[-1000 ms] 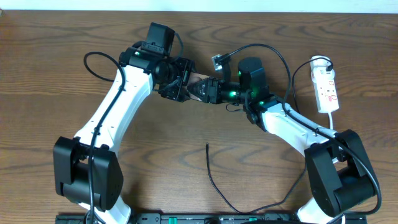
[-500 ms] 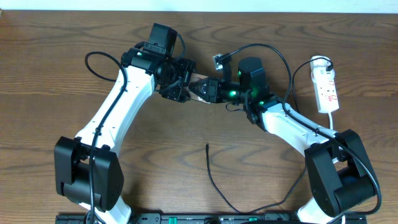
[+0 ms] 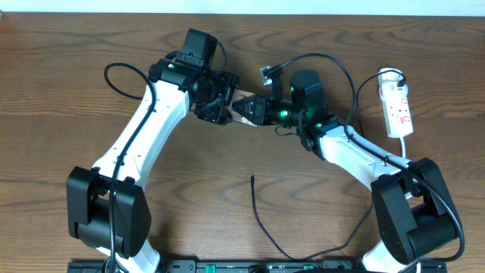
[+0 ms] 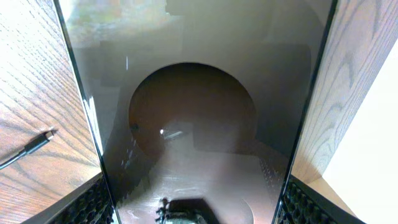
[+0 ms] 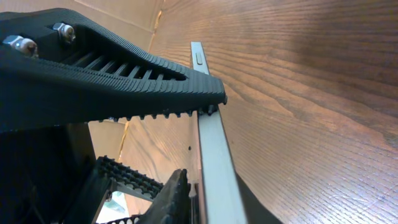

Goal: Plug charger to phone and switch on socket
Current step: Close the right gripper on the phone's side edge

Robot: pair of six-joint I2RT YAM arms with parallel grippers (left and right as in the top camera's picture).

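I see 2 grippers at the phone (image 3: 242, 99) at upper table centre: left gripper (image 3: 225, 104) clamped across its width, right gripper (image 3: 255, 111) closing over its thin edge. Charger (image 3: 258, 212) lies apart, socket (image 3: 398, 106) far right.

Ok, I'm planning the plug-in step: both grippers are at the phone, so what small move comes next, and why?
Probably finish closing the right gripper, then open the left: the right gripper can then hold the phone, while the tip of the charger lies unheld on the table, needing a free gripper.
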